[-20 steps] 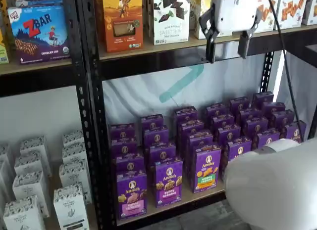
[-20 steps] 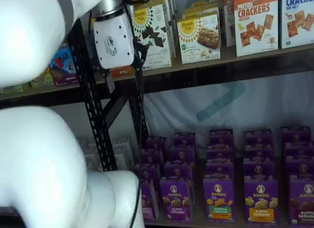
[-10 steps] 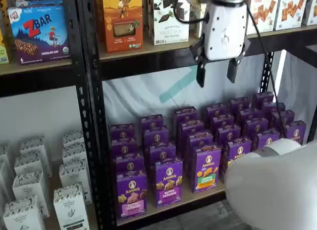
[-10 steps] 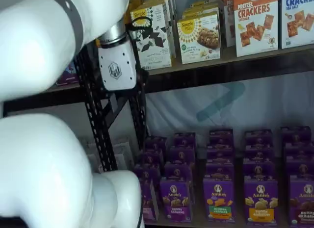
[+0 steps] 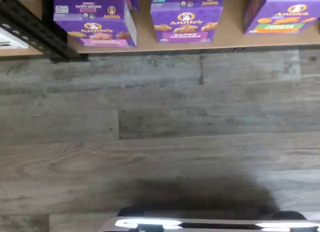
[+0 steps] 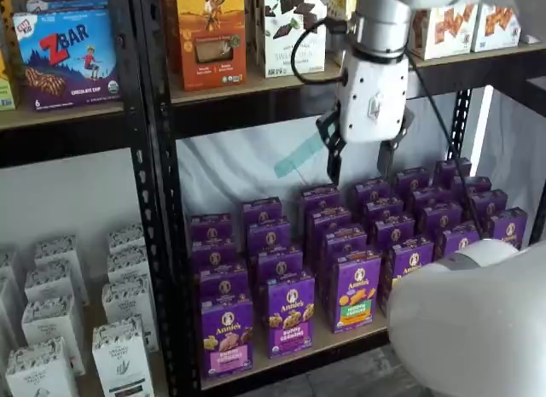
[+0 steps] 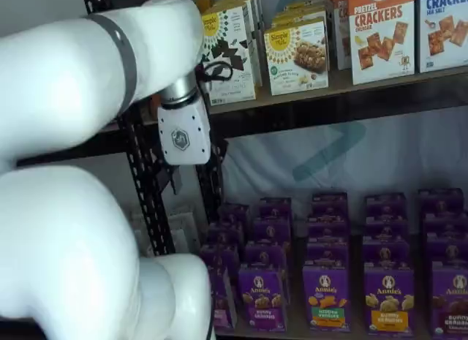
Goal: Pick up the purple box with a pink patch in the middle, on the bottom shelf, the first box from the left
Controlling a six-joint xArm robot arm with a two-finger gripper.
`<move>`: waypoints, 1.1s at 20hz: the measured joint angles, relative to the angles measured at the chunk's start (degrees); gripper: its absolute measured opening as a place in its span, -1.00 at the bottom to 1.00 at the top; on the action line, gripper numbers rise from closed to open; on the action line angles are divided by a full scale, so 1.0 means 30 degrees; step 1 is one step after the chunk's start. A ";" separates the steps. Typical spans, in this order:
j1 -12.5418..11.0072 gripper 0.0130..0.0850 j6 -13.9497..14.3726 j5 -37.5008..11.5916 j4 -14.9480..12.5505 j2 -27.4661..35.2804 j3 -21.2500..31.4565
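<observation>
Hanging gripper open, above-right purple box.

Front row, bottom shelf: six purple cartons showing. One purple box, pink band. One with green/orange band. White cartons alongside, number uncertain.

Light is even and fairly bright in both shelf views, with soft focus throughout. The white arm looms large and blurred near the camera. In the wrist view a broad dark shadow lies on the wood floor.
</observation>
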 joint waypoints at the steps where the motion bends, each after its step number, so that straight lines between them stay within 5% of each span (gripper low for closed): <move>1: 0.0001 1.00 -0.0042 -0.0393 0.0157 0.0065 0.0362; 11: 0.1035 1.00 0.0531 -0.5906 0.0571 0.1990 0.4169; 22: 0.2799 1.00 0.2588 -1.4437 -0.0550 0.8412 0.6318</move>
